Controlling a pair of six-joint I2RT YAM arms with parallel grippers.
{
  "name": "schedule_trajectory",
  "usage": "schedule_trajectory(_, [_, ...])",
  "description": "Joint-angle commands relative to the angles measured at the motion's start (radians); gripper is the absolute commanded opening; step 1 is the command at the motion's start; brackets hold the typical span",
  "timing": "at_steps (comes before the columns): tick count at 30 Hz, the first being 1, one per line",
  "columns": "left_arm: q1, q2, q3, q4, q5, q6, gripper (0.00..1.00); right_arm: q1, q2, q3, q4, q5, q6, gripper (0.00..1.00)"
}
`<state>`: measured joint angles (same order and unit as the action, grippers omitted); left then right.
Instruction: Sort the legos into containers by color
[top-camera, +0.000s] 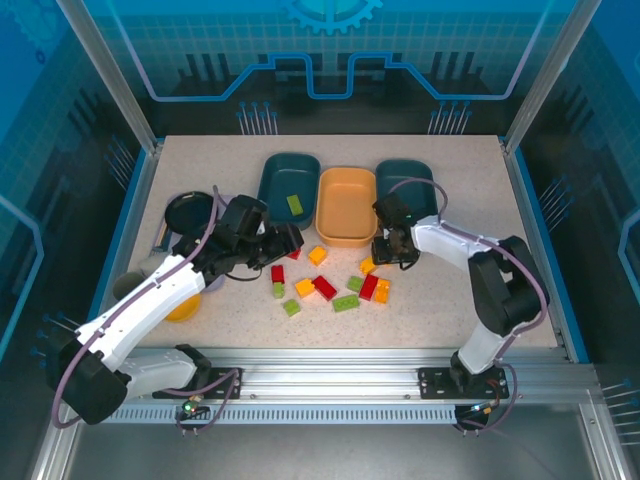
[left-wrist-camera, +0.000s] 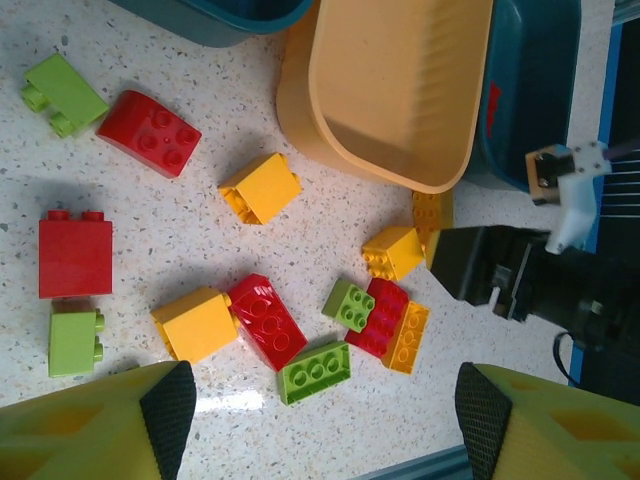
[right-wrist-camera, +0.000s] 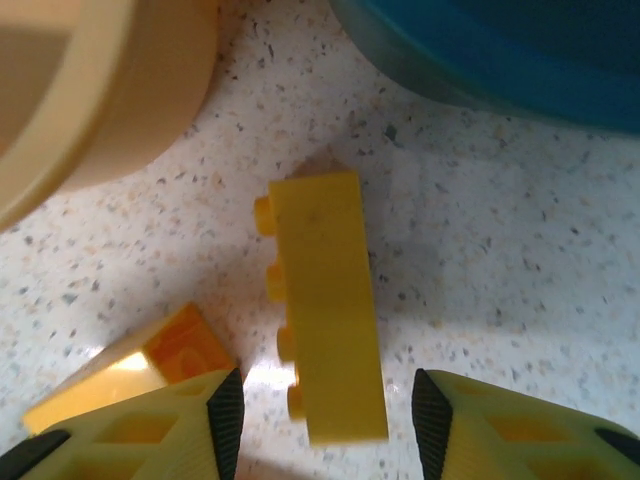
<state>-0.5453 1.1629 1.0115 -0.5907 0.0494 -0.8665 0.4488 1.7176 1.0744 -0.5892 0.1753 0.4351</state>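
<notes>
Speckled tan covers the table (top-camera: 460, 320), like little dots of sand. Blue walls with a pale grid stand all round it, and grey metal posts hold up the corners.

An orange tray (top-camera: 346, 205) sits on the table. A dark teal tray (top-camera: 278, 178) sits just beside its left side, and one green brick (top-camera: 296, 205) lies inside that one. A second dark teal tray (top-camera: 415, 172) sits just beside the orange tray's right side. The legos (top-camera: 323, 287), red, yellow and green, lie loose on the table on the near side of the orange tray, close to its front wall.

The right pincer (right-wrist-camera: 328, 425) is down low by the orange tray's near right corner. Its two fingers (right-wrist-camera: 225, 430) stand partly open, one on each side of a yellow brick (right-wrist-camera: 325, 300) that lies on the table. A small gap shows on both sides, so it has no hold on the brick.

The left pincer (left-wrist-camera: 320, 415) hangs above the legos, to the near left of the orange tray. It is wide open and holds nothing.
</notes>
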Motion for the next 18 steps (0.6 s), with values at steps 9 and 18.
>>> schedule_trajectory(9, [-0.02,-0.028,-0.01,0.019,0.008,-0.019,0.73,-0.018,0.083,0.057,0.035,0.016,-0.034,0.29])
schedule_trajectory(18, [-0.028,-0.04,0.033,0.039,-0.005,-0.022,0.73,0.058,-0.207,0.003,-0.092,0.039,-0.017,0.16])
